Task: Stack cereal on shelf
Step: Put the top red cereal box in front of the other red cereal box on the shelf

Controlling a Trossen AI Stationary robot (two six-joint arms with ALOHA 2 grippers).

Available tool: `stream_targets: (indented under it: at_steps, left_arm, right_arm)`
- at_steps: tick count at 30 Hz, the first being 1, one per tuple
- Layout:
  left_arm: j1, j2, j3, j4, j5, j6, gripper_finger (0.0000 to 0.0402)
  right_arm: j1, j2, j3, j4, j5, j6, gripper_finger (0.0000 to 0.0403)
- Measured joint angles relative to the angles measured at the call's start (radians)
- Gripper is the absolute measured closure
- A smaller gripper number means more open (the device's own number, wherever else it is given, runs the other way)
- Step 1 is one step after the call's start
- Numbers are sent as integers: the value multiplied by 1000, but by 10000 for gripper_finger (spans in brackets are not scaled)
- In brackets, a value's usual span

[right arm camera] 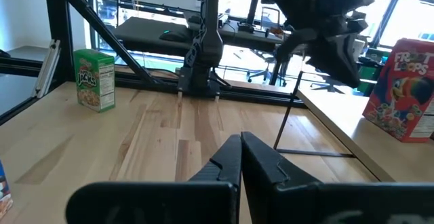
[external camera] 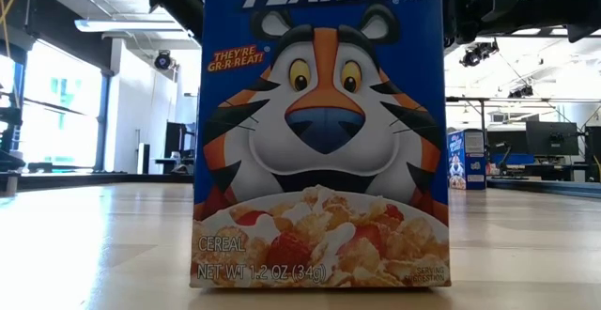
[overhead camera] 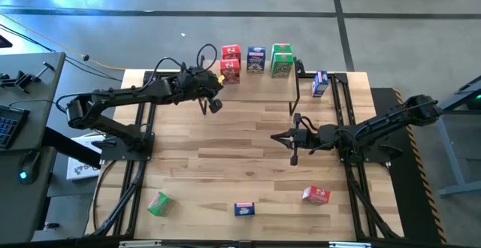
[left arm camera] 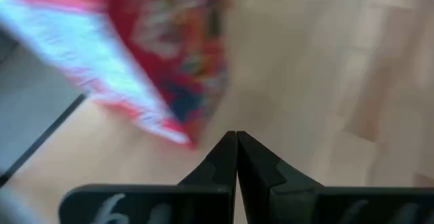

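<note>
The shelf (overhead camera: 259, 90) stands at the table's far middle on thin black legs; its top board (right arm camera: 339, 125) also shows in the right wrist view. Along its far side stand two red cereal boxes (overhead camera: 230, 62), a blue one (overhead camera: 256, 58) and two green ones (overhead camera: 282, 60). My left gripper (overhead camera: 218, 86) is shut and points slanting down at the nearer red box (left arm camera: 169, 61), its tips close by the box's lower corner. My right gripper (overhead camera: 274, 137) is shut and level over the table's middle, holding nothing. The low view shows neither gripper's fingertips. My left gripper's shut fingertips (left arm camera: 236, 142) stand right beside the red box's lower corner (left arm camera: 188, 137), coming at it slanting down from the table's left. The picture is blurred there, and I cannot tell whether they touch the box.
Three loose boxes lie near the table's front edge: green (overhead camera: 158, 203), blue (overhead camera: 244, 209), which fills the low view (external camera: 319, 131), and red (overhead camera: 316, 195). Another blue box (overhead camera: 319, 83) stands right of the shelf. A green box (right arm camera: 95, 80) stands by the black frame.
</note>
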State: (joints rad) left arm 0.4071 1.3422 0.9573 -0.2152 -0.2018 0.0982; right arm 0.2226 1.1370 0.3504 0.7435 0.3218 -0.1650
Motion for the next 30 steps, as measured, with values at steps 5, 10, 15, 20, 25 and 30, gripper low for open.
stream_targets:
  at_steps: [5, 10, 15, 20, 25, 30]
  left_arm:
    - [-12, 26, 0, 89, 4, 54, 401]
    - [8, 72, 0, 184, -2, 82, 401]
    - [20, 110, 0, 231, -1, 91, 401]
    - [26, 143, 0, 271, -2, 128, 401]
    - [32, 146, 0, 275, -2, 141, 401]
    - [45, 146, 0, 274, -3, 172, 401]
  right_arm:
    - [0, 0, 0, 0, 0, 0, 403]
    - [0, 0, 0, -2, 0, 0, 403]
    - [0, 0, 0, -2, 0, 0, 403]
    - [0, 0, 0, -2, 0, 0, 403]
    - [0, 0, 0, -2, 0, 0, 403]
    - [0, 0, 0, -2, 0, 0, 403]
